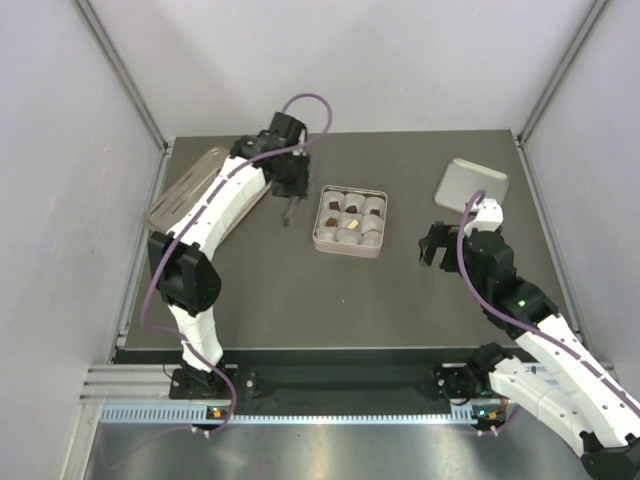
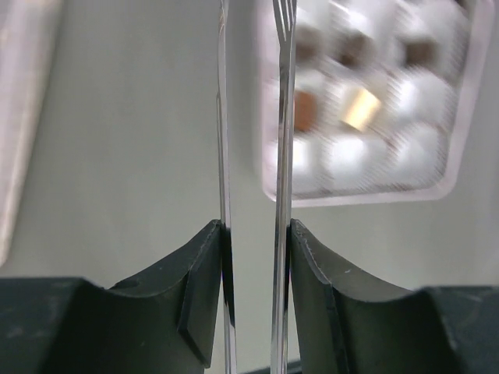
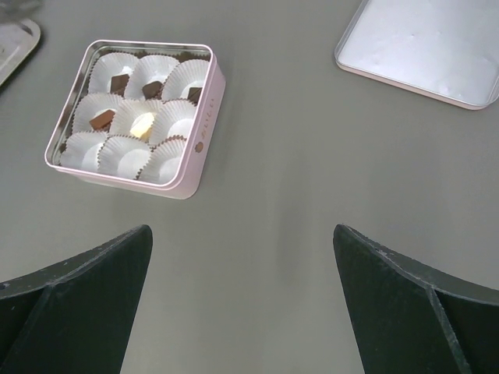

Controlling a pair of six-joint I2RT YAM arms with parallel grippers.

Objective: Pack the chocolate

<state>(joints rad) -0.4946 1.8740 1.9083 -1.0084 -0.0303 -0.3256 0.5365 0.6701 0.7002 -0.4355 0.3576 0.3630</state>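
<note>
While the left tool (image 2: 256, 241) pinches slim shiny tweezers (image 2: 283, 156), the right tool (image 3: 242, 234) gapes wide, empty.

The left arm (image 1: 222, 205) and right arm (image 1: 565, 355) have white shells, black joints and black fingers (image 3: 78, 304), each trailing a looped purple cable (image 1: 308, 96).

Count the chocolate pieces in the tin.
5. Three dark pieces fill the row farthest from the right wrist camera; a brown piece and a cream piece sit in the middle row. Remaining cups look empty, nothing apparently hidden.
</note>
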